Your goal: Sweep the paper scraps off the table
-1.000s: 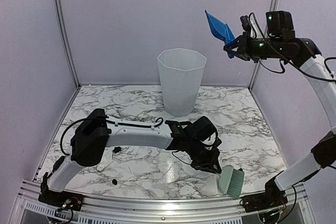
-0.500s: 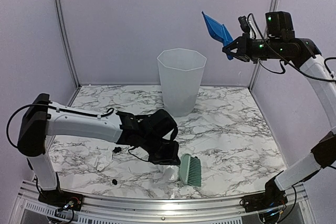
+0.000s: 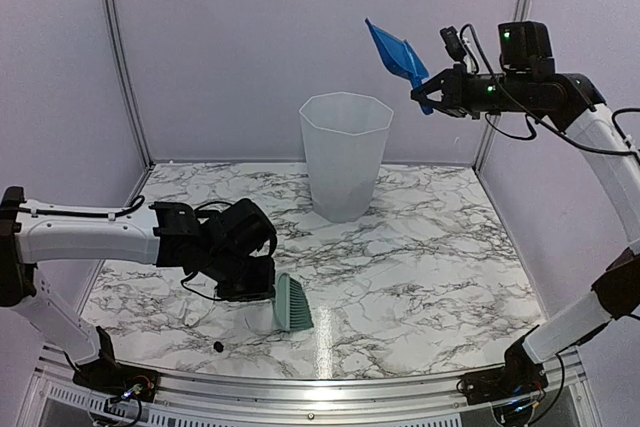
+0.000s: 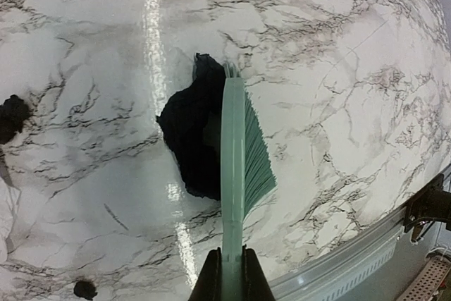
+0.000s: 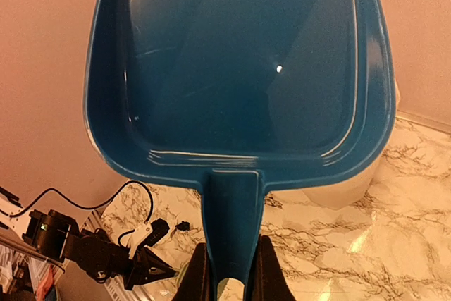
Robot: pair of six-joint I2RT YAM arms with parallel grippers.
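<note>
My left gripper (image 3: pixel 268 290) is shut on the handle of the pale green hand brush (image 3: pixel 292 304), whose bristles rest on the marble table (image 3: pixel 430 247) left of centre near the front. In the left wrist view the gripper (image 4: pixel 230 257) holds the brush (image 4: pixel 236 139) edge-on, with black paper scraps to its left (image 4: pixel 10 114) and lower left (image 4: pixel 84 288). One black scrap (image 3: pixel 218 346) lies near the front edge. My right gripper (image 3: pixel 432 95) is shut on the blue dustpan (image 3: pixel 393 50), high above the table. The dustpan (image 5: pixel 239 68) looks empty in the right wrist view.
A tall translucent white bin (image 3: pixel 345 152) stands at the back centre, just below and left of the raised dustpan. The metal front rail (image 3: pixel 300 387) runs close to the brush. A dark patch (image 4: pixel 190 139) lies beside the brush on the glossy top.
My left arm has swept the brush leftward along the front of the table, from front right to left of centre. My right arm has carried the dustpan slightly left, still raised.
</note>
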